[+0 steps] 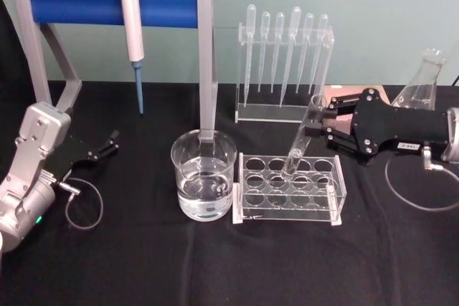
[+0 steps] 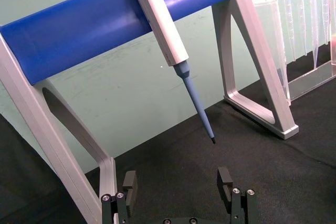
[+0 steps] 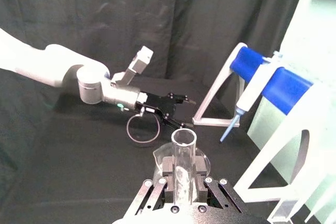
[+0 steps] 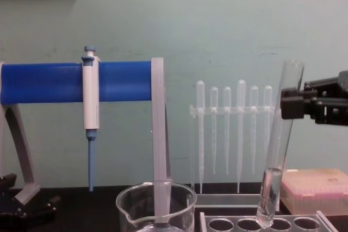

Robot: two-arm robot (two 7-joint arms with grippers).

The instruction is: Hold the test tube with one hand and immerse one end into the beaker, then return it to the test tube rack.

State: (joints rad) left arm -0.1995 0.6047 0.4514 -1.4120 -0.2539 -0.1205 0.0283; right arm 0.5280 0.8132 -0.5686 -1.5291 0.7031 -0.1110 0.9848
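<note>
The beaker (image 1: 204,175) with water stands near on the black tabletop (image 1: 143,263), just beside the rack (image 1: 290,188). The right hand (image 1: 322,128) is clenched on the tube (image 1: 302,140), tilted, its bottom at a rack hole. The left hand (image 1: 109,142) rests released at the left. Behind stand the pipettes (image 1: 283,55).
</note>
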